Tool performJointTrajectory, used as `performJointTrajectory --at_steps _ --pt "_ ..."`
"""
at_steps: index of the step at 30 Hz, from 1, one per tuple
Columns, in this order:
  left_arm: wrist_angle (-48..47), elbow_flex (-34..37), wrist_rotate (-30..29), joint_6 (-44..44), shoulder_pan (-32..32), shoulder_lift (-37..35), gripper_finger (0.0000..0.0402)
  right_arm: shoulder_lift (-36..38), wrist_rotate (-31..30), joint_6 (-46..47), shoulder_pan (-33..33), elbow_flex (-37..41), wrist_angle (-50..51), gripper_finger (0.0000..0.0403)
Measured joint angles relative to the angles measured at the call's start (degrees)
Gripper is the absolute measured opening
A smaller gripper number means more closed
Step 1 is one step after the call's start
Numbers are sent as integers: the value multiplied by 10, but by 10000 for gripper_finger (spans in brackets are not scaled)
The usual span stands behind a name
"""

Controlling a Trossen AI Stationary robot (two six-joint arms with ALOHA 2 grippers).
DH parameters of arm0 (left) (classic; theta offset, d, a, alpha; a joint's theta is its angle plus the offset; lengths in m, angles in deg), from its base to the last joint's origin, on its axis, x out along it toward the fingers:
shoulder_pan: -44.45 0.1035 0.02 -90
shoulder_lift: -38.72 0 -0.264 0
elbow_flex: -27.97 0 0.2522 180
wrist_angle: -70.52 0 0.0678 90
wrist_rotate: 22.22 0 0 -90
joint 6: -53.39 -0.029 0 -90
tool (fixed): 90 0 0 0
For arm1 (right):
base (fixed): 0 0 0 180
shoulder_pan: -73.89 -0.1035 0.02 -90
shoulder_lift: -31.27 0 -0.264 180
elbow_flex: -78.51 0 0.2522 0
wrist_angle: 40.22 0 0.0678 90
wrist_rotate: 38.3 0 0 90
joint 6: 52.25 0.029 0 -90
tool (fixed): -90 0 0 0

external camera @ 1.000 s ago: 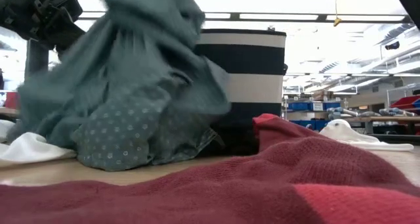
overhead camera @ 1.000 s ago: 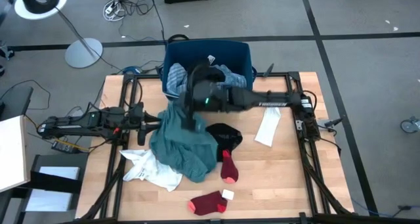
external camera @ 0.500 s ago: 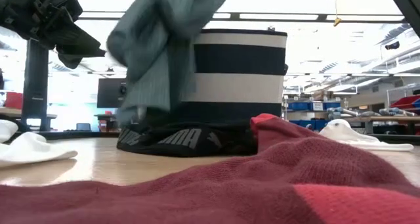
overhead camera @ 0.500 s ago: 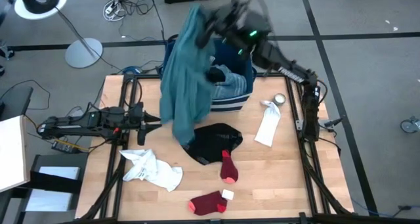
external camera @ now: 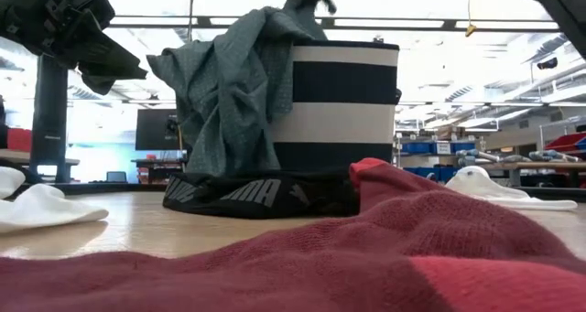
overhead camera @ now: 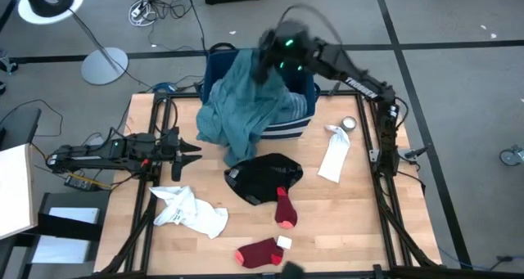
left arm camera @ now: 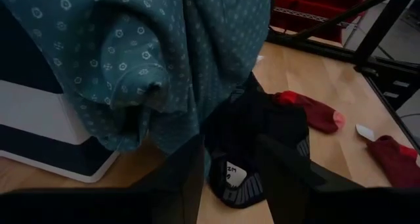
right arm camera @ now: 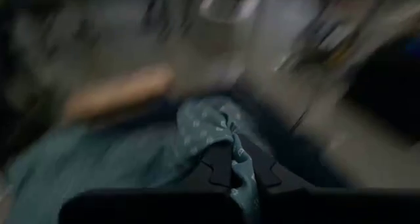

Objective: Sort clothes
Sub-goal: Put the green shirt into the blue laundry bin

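Observation:
My right gripper (overhead camera: pixel 274 56) hovers over the navy bin (overhead camera: pixel 304 66) at the table's far edge, shut on the teal patterned garment (overhead camera: pixel 241 107). The garment drapes over the bin's near-left rim, and its lower end (overhead camera: pixel 237 152) reaches the table. In the low view the garment (external camera: pixel 233 92) hangs down the bin's striped wall (external camera: pixel 348 92). My left gripper (overhead camera: pixel 193 148) waits open and empty at the table's left, pointing at the garment (left arm camera: pixel 164 53). My right gripper pinches a bunched fold of the teal garment (right arm camera: pixel 226 135) between its two fingers, coming from above over the bin. The garment hangs slack below the fingers, lying over the bin's rim (overhead camera: pixel 214 83), with its lower end on the table.
A black garment (overhead camera: pixel 264 178) lies in front of the bin, with two red socks (overhead camera: pixel 284 207) (overhead camera: pixel 260 253) nearer. A white garment (overhead camera: pixel 192 212) lies at the near left. A white patterned sock (overhead camera: pixel 334 158) and a small round metal thing (overhead camera: pixel 350 123) lie at the right.
My right gripper has lifted the teal garment off the table, swung it high toward the far edge, then come down over the bin. The garment, first heaped on the table, now drapes over the bin's rim. The black garment beneath it is uncovered.

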Motion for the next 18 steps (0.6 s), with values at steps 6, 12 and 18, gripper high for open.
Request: performJointTrajectory --at_steps 6,12,18 --pt "1 0 0 0 0 0 142 -71 90 15 -24 31 102 21" --pt "1 0 0 4 0 0 142 -162 103 35 -28 44 97 72" --pt "1 0 0 17 0 0 142 -229 143 114 -2 43 84 150"
